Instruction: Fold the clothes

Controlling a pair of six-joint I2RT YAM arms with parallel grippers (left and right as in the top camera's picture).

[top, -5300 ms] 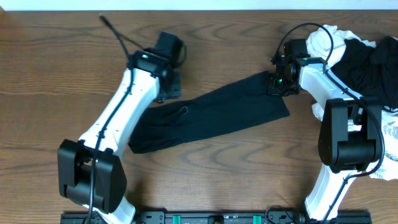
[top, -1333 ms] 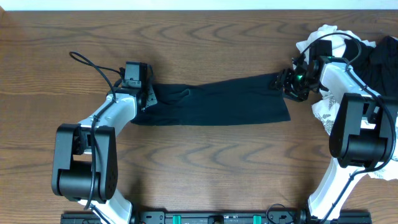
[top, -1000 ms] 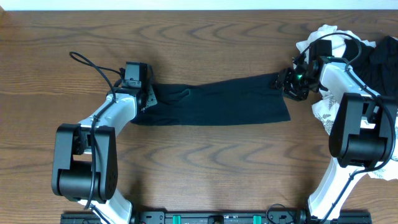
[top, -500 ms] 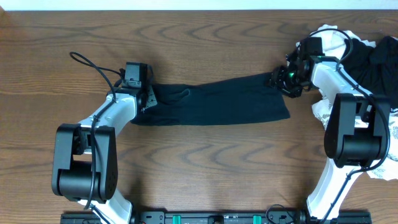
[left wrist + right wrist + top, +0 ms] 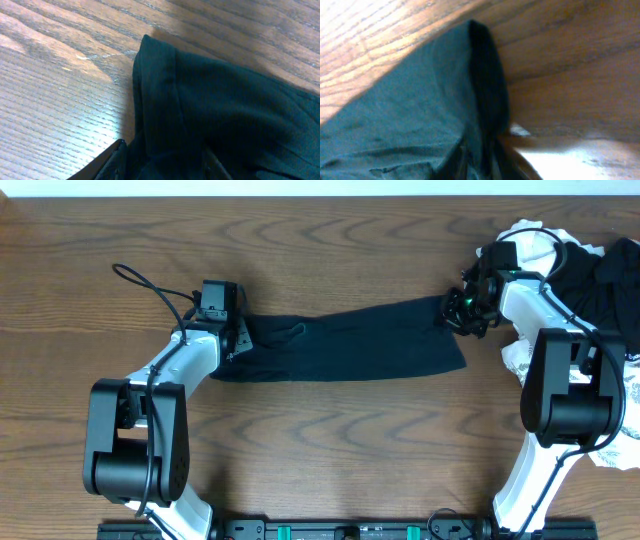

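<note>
A plain black garment (image 5: 350, 345) of the clothes lies stretched in a long band across the middle of the table. My left gripper (image 5: 238, 338) is at its left end. In the left wrist view the hemmed cloth (image 5: 225, 110) bunches between the two fingers of the left gripper (image 5: 162, 167), which is partly open. My right gripper (image 5: 452, 310) sits on the band's upper right corner. Seen from the right wrist, the right gripper (image 5: 480, 162) has its fingers close together, pinching the cloth's folded edge (image 5: 485, 90).
More clothes are heaped at the far right: a white piece (image 5: 525, 245), a black one (image 5: 600, 280) and a white leaf-print one (image 5: 625, 395) under the right arm. A black cable (image 5: 140, 280) loops out from the left arm.
My right gripper has stayed closed on the garment's corner. The left arm and the cloth's left end have moved.
</note>
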